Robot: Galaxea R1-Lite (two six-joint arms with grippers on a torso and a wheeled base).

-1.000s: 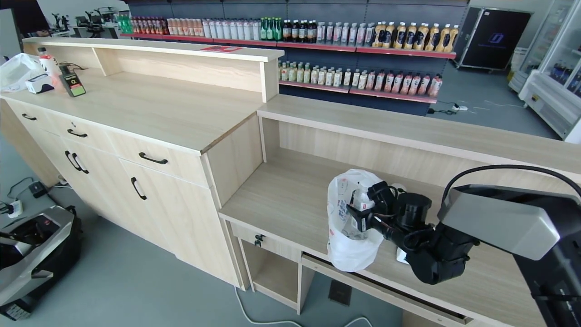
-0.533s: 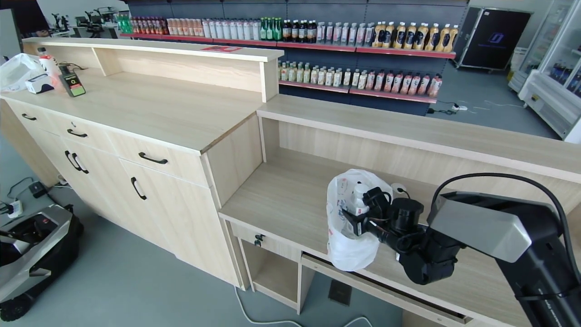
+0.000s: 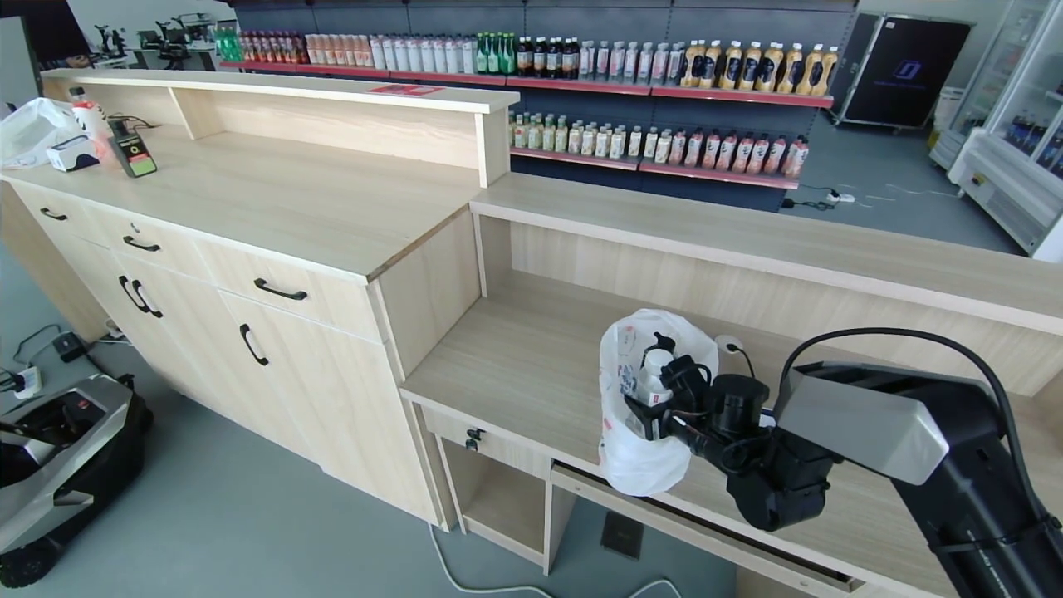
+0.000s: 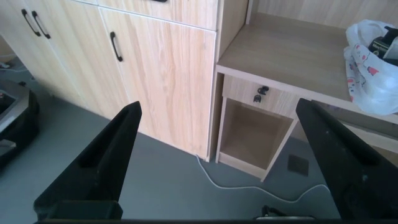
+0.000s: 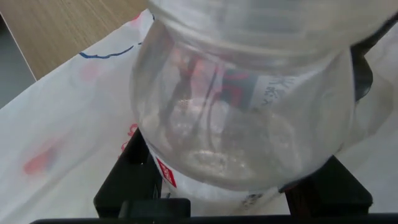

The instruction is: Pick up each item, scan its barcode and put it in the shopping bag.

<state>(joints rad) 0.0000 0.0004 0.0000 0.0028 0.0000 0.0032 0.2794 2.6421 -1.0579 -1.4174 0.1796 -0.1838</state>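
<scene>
Your right arm comes in from four o'clock, its forearm lying low across the desk (image 3: pixel 515 357) and its wrist pointing toward nine o'clock. The right gripper (image 3: pixel 654 397) sits in the mouth of the white shopping bag (image 3: pixel 635 461), at about five o'clock in the head view. Its fingers are clamped on a clear bottle (image 3: pixel 653 378), white cap uppermost, inside the bag. Your left gripper (image 4: pixel 217 106) hangs above the grey floor (image 4: pixel 155 180) in front of the cabinet doors (image 4: pixel 168 74), fingers spread wide and holding nothing.
</scene>
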